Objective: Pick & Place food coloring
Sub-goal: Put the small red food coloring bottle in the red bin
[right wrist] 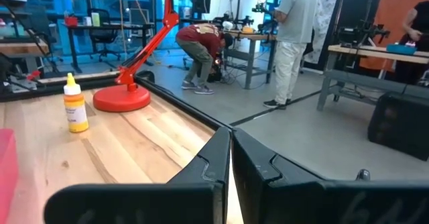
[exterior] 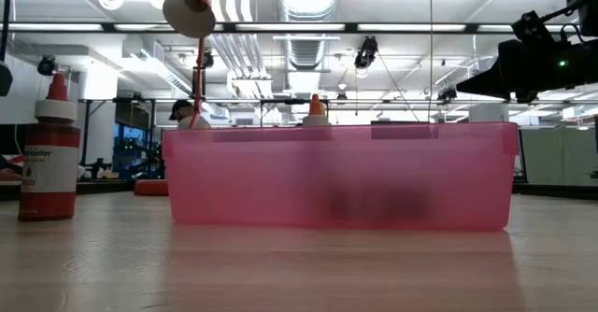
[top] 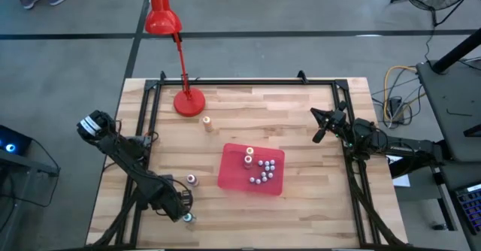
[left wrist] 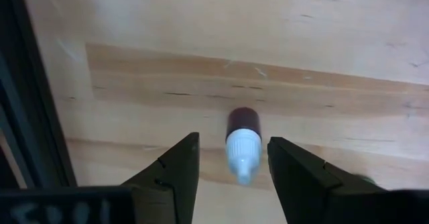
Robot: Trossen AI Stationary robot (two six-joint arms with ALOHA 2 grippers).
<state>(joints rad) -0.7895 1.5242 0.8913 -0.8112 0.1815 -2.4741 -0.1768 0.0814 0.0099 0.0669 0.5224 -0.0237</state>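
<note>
A small food coloring bottle [left wrist: 241, 140] with a dark red body and a white cap stands upright on the wooden table near its front left corner [top: 188, 219]. My left gripper [left wrist: 231, 167] is open above it, pointing down, one finger on each side and clear of the bottle [top: 183, 208]. A second bottle [top: 192, 179] stands a little farther in, and shows red in the low view [exterior: 47, 153]. Two bottles stand in the pink tray [top: 234, 177]. My right gripper [right wrist: 230, 163] is shut and level at the table's right edge [top: 322, 127].
A yellow-orange bottle [top: 206, 123] stands near the red lamp's base [top: 189, 101] at the back left. A black frame rail [left wrist: 27, 103] runs close beside my left gripper. People stand and bend in the room beyond the table [right wrist: 295, 36].
</note>
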